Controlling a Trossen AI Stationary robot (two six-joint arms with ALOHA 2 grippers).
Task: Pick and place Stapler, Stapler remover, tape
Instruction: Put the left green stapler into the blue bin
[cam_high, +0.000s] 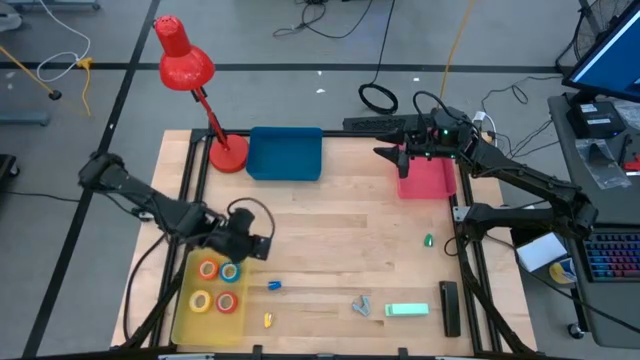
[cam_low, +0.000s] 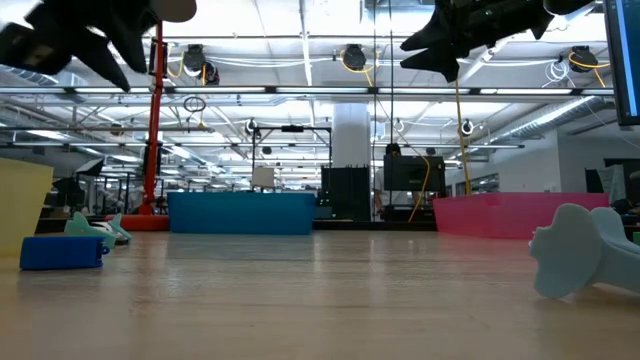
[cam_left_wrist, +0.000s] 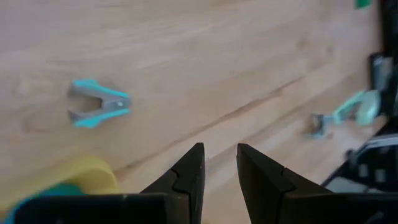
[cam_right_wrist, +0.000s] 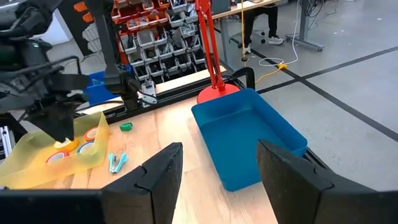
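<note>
Four tape rolls (cam_high: 215, 286) lie in the yellow tray (cam_high: 185, 318) at the near left. My left gripper (cam_high: 262, 245) hovers just past the tray's far right corner, open by a narrow gap (cam_left_wrist: 219, 152) and holding nothing. A teal-and-grey stapler remover (cam_left_wrist: 99, 104) lies flat on the wood right of the tray (cam_high: 274, 285). The mint stapler (cam_high: 407, 310) lies near the near edge, with a grey-blue claw-like piece (cam_high: 362, 305) beside it. My right gripper (cam_high: 385, 153) hangs above the pink tray (cam_high: 428, 182), half open (cam_right_wrist: 217, 155) and empty.
A blue tray (cam_high: 285, 153) and a red desk lamp (cam_high: 228, 152) stand at the far edge. A green bit (cam_high: 428, 240), a yellow bit (cam_high: 268, 320) and a black bar (cam_high: 449, 305) lie on the wood. Bare wood spans the table's middle.
</note>
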